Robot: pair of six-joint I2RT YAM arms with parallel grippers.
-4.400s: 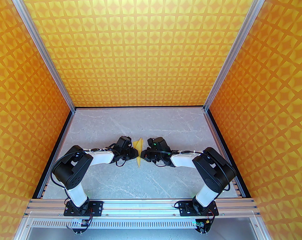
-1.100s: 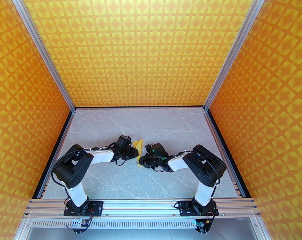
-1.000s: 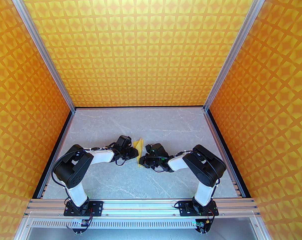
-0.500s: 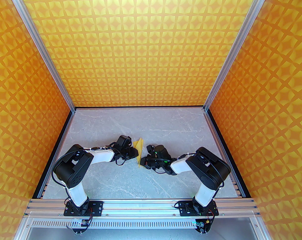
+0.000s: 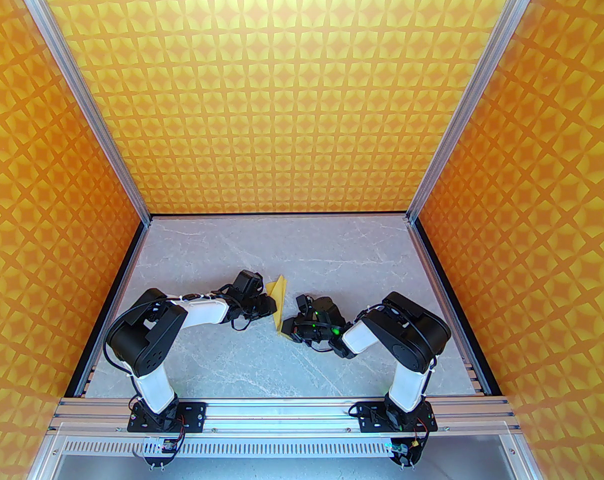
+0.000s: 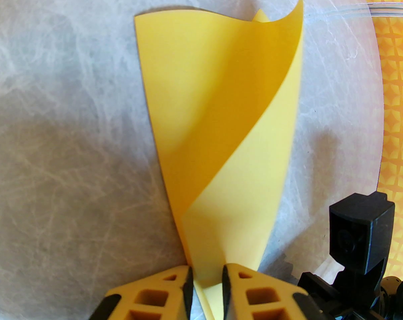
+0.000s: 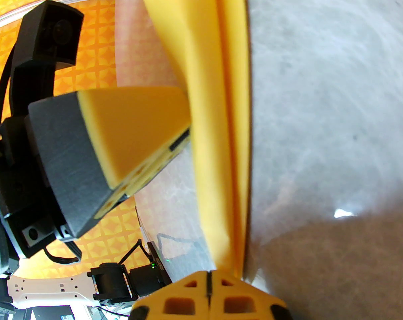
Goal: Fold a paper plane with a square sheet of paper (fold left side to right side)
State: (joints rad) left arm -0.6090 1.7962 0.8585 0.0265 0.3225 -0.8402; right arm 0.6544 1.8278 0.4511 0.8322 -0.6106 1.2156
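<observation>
right gripper [image 7: 208, 280] has swung nearer, pinching the square sheet of paper [image 6: 221, 112]. left gripper [image 6: 206, 275] rests open at it, steadying the fold.

The top external camera hangs high behind the arm bases [image 5: 167, 413] at 6 o'clock, looking down across the whole marble table [image 5: 232, 358]. The left wrist camera [image 7: 51, 28] faces 3 o'clock and the right wrist camera [image 6: 358, 225] 9 o'clock, both very near its surface, each catching the other. All 3 views share the square sheet of paper [image 5: 280, 295].
</observation>
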